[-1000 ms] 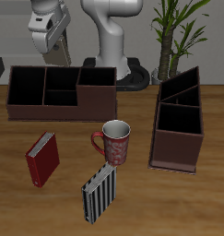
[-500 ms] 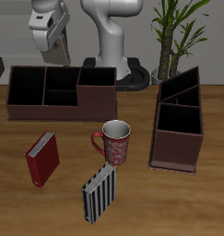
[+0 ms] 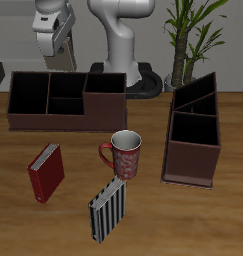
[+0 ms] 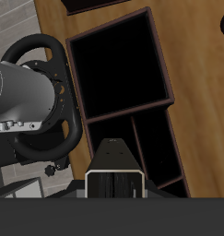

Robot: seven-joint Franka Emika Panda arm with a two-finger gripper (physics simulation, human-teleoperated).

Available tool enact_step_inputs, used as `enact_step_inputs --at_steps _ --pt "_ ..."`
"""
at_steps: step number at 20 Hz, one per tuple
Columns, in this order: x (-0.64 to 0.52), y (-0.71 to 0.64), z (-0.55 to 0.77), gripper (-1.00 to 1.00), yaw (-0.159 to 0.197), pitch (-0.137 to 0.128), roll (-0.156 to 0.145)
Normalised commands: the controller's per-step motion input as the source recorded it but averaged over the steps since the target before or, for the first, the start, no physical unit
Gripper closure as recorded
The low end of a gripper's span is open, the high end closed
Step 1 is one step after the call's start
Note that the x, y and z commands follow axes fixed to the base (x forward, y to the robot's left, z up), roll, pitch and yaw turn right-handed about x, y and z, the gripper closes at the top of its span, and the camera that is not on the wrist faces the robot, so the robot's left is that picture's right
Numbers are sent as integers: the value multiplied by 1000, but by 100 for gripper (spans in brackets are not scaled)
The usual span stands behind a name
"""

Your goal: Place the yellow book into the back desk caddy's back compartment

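Exterior view: shows the gripper (image 3: 59,50) high over the far rim of the back desk caddy (image 3: 68,113), well clear of the table (image 3: 143,225). Clamps a dull tan sliver between the fingers, most likely the yellow book (image 3: 60,44), though too small here to be sure. Places the held book above and just behind the back compartment (image 3: 65,86), the farther of the two small cells between the caddy's larger cells. Finds the red book (image 3: 46,172) standing nearer the front edge, the black-and-white striped book (image 3: 107,208) propped upright closer still, and a patterned mug (image 3: 124,153) between them and the caddies. Sets the narrower caddy with sloping sides (image 3: 193,135) apart at the other side of the table, a potted plant (image 3: 193,30) behind it.

Wrist view: looks straight down past the yellow book (image 4: 113,164), seen end-on with a pale edge and pinched in the closed fingers. Has the back desk caddy (image 4: 169,92) below, one large cell fully open to view and the pair of small cells partly hidden by the book. Cannot tell which small cell sits directly beneath. Shows the robot's grey base (image 4: 30,97) just beside the caddy.
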Motion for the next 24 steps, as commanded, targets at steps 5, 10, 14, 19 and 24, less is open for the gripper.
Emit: enact_step_inputs --at_steps 5,10,14,19,24 --pt "60 29 -12 100 42 -10 -4" --pt "57 92 11 100 -7 7 15" --pt "16 31 -37 100 14 9 6" --pt "-18 28 -113 100 10 28 13" --pt "12 -13 -65 100 4 15 -3"
